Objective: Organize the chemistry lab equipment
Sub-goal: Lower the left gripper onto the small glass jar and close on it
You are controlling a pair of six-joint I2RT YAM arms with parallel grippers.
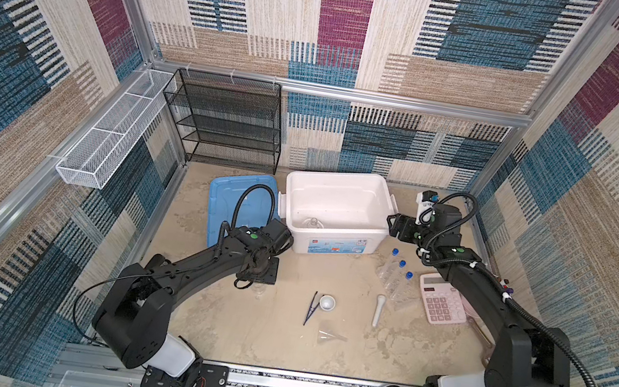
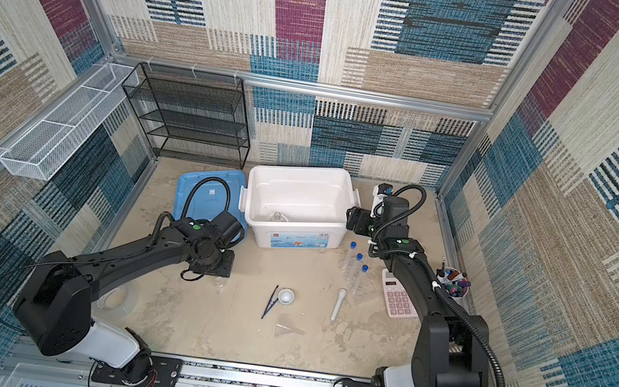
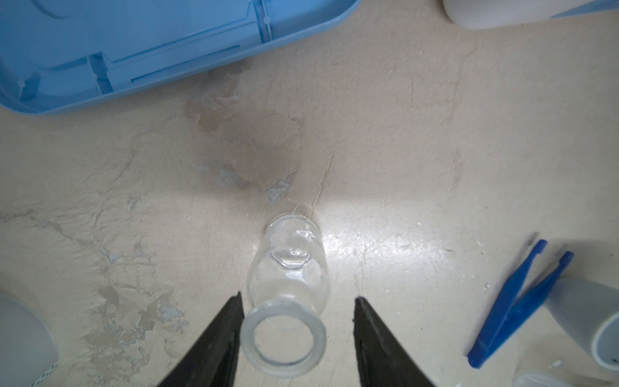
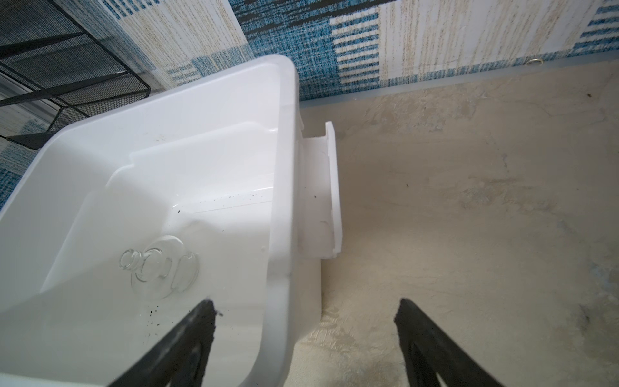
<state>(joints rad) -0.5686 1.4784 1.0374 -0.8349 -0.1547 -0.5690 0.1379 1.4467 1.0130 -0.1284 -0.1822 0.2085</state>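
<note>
My left claw [image 3: 298, 296] straddles the upright glass bottle [image 3: 288, 261], spread, ready to pinch its neck; right claw [image 4: 304, 301] hovers spread over the bin [image 4: 284, 134] rim.

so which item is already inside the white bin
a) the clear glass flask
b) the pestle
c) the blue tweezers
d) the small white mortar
a: the clear glass flask sits on the floor of the white bin, while the pestle, tweezers and mortar are out on the table.
</note>
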